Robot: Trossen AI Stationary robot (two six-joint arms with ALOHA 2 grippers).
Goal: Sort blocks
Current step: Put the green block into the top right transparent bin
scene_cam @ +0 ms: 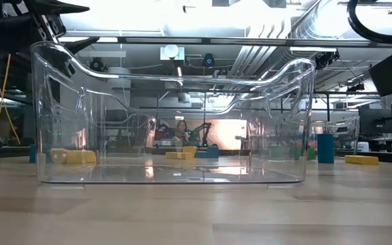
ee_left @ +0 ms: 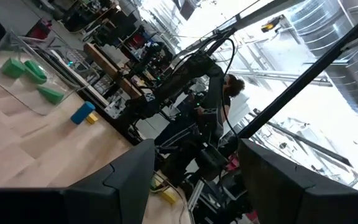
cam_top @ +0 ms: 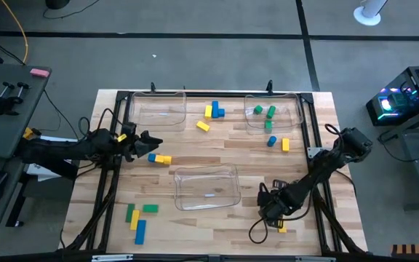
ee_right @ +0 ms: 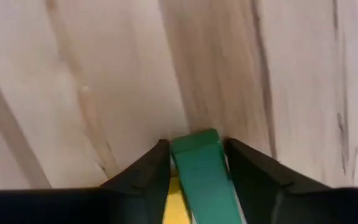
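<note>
High view, L to R: we see green, yellow & blue blocks (cam_top: 136, 217) near the table's (cam_top: 217, 156) front-left corner; left gripper (cam_top: 150, 143) fingers apart, empty, just by a blue+yellow pair (cam_top: 159, 159); clear bin (cam_top: 206, 187) mid-front; more blocks at back, some green in the back-right bin (cam_top: 273, 111); right gripper (ee_right: 196, 163) low at front-right, fingers flanking a green block (ee_right: 202, 177), yellow block (ee_right: 174, 205) beside it; can't tell if clamped
</note>
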